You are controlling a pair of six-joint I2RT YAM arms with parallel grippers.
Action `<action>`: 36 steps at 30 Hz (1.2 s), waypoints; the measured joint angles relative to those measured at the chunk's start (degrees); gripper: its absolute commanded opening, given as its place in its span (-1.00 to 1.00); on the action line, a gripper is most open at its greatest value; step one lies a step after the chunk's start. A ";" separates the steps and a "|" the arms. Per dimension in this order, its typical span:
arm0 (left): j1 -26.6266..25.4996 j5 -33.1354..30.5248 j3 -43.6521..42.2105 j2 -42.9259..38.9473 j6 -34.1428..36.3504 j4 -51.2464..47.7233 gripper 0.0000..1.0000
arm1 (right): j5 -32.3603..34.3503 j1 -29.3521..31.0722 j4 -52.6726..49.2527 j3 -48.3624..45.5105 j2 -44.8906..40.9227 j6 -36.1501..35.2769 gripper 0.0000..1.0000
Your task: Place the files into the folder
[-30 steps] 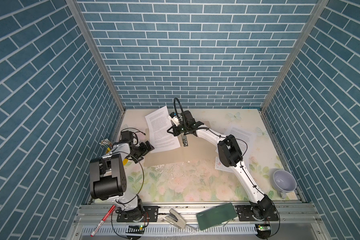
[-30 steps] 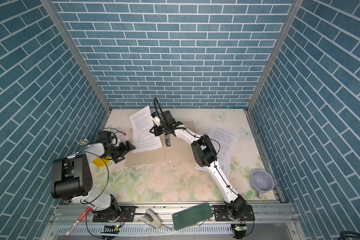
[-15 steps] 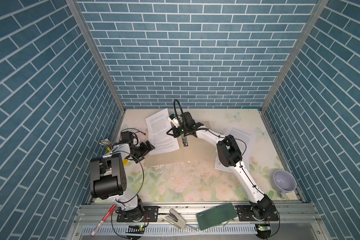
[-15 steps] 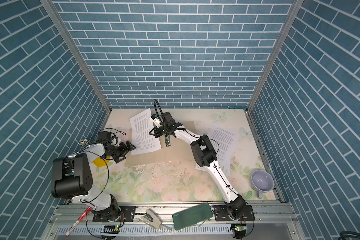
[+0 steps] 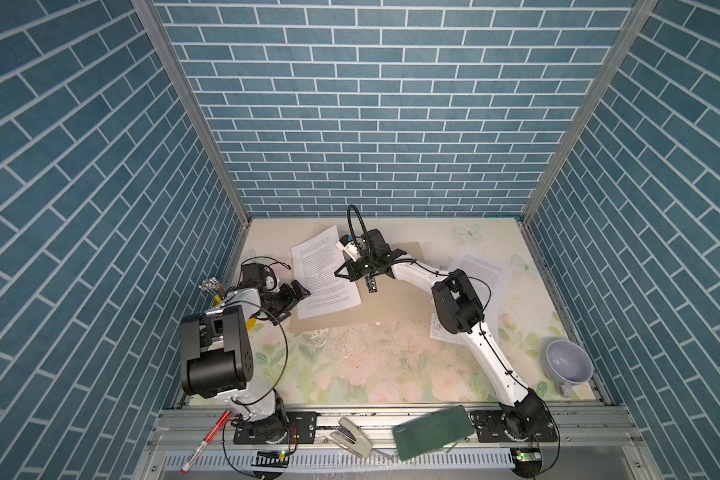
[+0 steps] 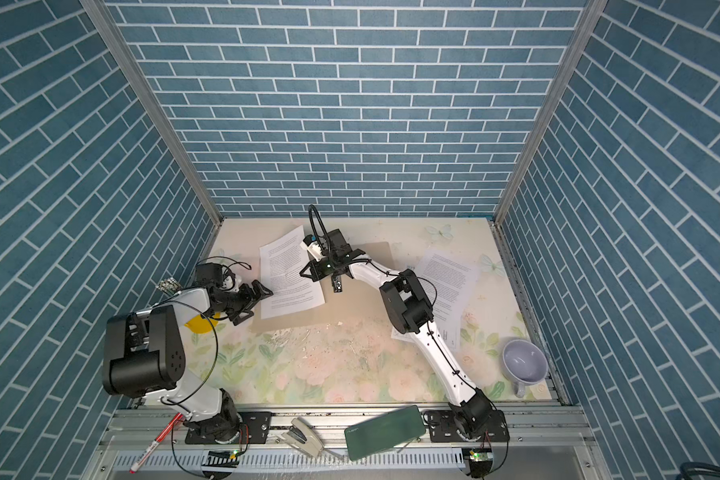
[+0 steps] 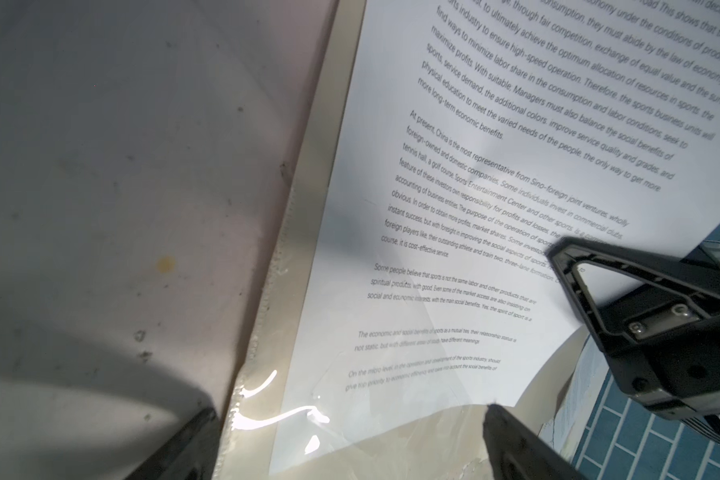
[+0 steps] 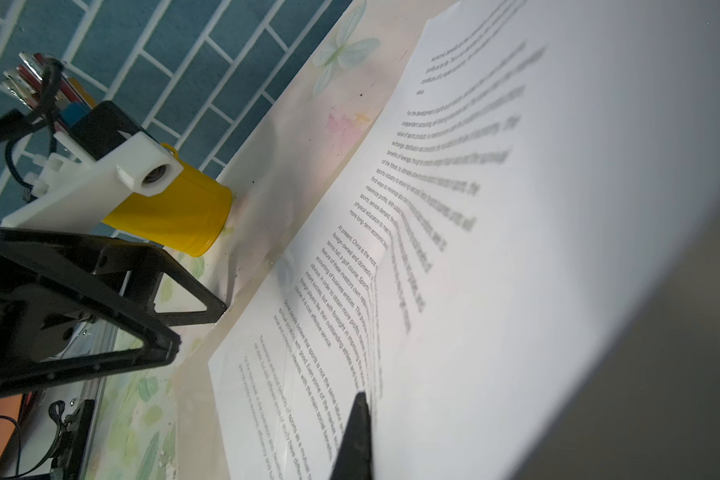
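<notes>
**Right gripper pinches a printed sheet over the open folder**

The tan folder (image 5: 395,301) lies open and flat on the floral table (image 5: 350,370), left of centre and toward the far wall. A printed sheet (image 5: 321,272) covers its left half, skewed, with its far end reaching past the folder's far edge. The right gripper (image 5: 355,268) reaches across from the right, and its jaws are closed on this sheet's right edge. In the right wrist view the page runs close under the camera beside a dark fingertip (image 8: 354,440). In the left wrist view the page curves upward at that held side.

The left gripper (image 5: 297,303) sits low at the folder's left edge, just beside the sheet's near-left corner. Its jaws are spread wide and hold nothing. In the left wrist view that corner lies between its two fingers (image 7: 512,440). Whether they touch the folder cannot be told.

A second printed sheet (image 5: 481,272) lies on the table right of the folder, partly under the right arm. The sheet with line drawings (image 5: 439,332) and a red mark peeks out on its near side, below the arm's elbow.

A lilac mug (image 5: 568,365) stands at the near right corner. A green case (image 5: 433,432) and a stapler (image 5: 352,436) rest on the metal rail at the near edge. A yellow cup (image 8: 175,216) of pencils stands by the left wall.
</notes>
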 measured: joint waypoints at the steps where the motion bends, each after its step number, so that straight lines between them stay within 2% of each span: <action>1: 0.00 0.13 -0.07 0.00 -0.13 0.22 0.99 | 0.02 0.02 0.22 -0.37 -0.02 0.00 -0.90; 8: 0.02 0.81 -1.05 -0.26 -1.66 2.40 0.99 | 1.42 0.09 0.76 -3.50 -0.66 1.27 -0.89; 18: 0.02 0.74 -3.15 -1.73 -3.13 4.83 0.99 | 6.86 0.24 0.59 -8.20 -3.67 6.99 -0.87; 24: 0.02 0.83 -3.21 -1.75 -3.54 5.03 0.99 | 8.76 0.31 0.15 -8.81 -4.61 10.51 -0.56; 26: 0.02 0.87 -3.26 -1.77 -3.63 5.11 0.99 | 9.73 0.33 -0.74 -8.66 -4.94 11.23 -0.54; 36: 0.04 1.29 -3.43 -1.77 -3.65 5.64 0.99 | 12.70 0.33 -14.34 4.46 -4.35 15.61 -0.51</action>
